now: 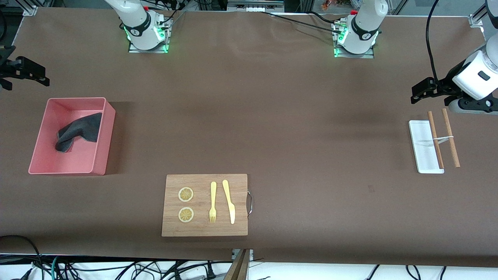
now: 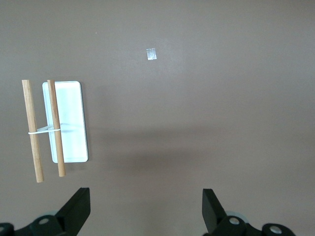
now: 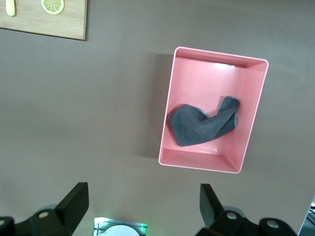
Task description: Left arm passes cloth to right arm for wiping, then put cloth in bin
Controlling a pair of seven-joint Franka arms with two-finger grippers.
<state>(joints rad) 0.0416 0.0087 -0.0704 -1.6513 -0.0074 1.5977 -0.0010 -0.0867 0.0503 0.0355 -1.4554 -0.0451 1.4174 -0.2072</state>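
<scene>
Front view: dark grey soft cloth (image 1: 78, 132) crumpled in pale-pink rectangular plastic bin (image 1: 42, 163), mid-left of frame. Left end effector (image 1: 422, 91) at right edge, right end effector (image 1: 27, 72) at left edge, both waiting.
Left wrist view: left end effector (image 2: 146, 209) fingers apart, over bare brown counter (image 2: 197, 123).
Right wrist view: right end effector (image 3: 142, 209) fingers apart, empty; cloth (image 3: 202, 128) in bin (image 3: 251, 113), centre-right of frame.

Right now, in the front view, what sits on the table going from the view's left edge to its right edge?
bin holding the cloth → cutting board → white tray → wooden sticks
</scene>
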